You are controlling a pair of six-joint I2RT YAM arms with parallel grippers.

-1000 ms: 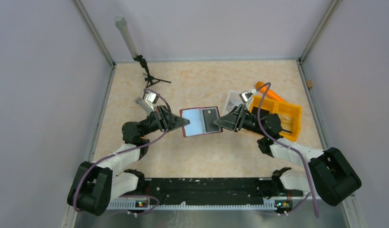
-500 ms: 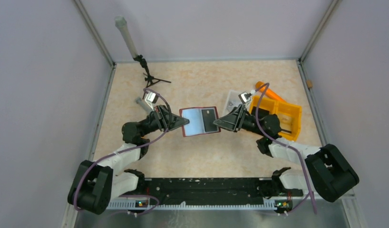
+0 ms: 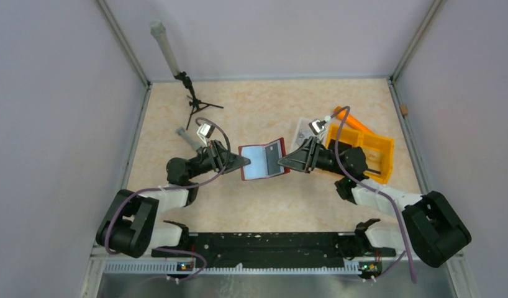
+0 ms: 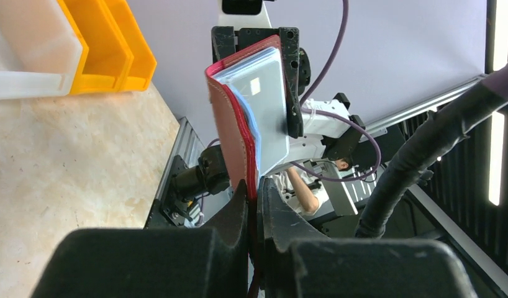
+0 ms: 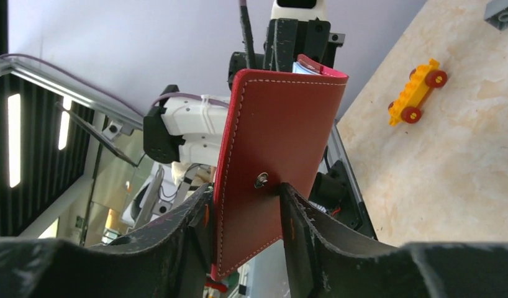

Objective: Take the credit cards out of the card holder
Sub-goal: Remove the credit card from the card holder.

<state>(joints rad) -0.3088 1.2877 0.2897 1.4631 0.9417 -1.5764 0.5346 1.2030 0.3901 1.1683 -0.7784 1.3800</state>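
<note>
Above the middle of the table (image 3: 270, 105), the card holder (image 3: 263, 160) hangs open between my arms, with the left gripper (image 3: 240, 161) pinched tight on its stitched red leather edge and the right gripper (image 3: 285, 160) partly open around the opposite cover by the snap stud (image 5: 261, 180). The credit cards (image 4: 267, 112) sit tucked inside against the pale lining. They look thin, stiff, slick and light, so I'd take one by an exposed corner, since I judge the soft cover will flex rather than resist.
</note>
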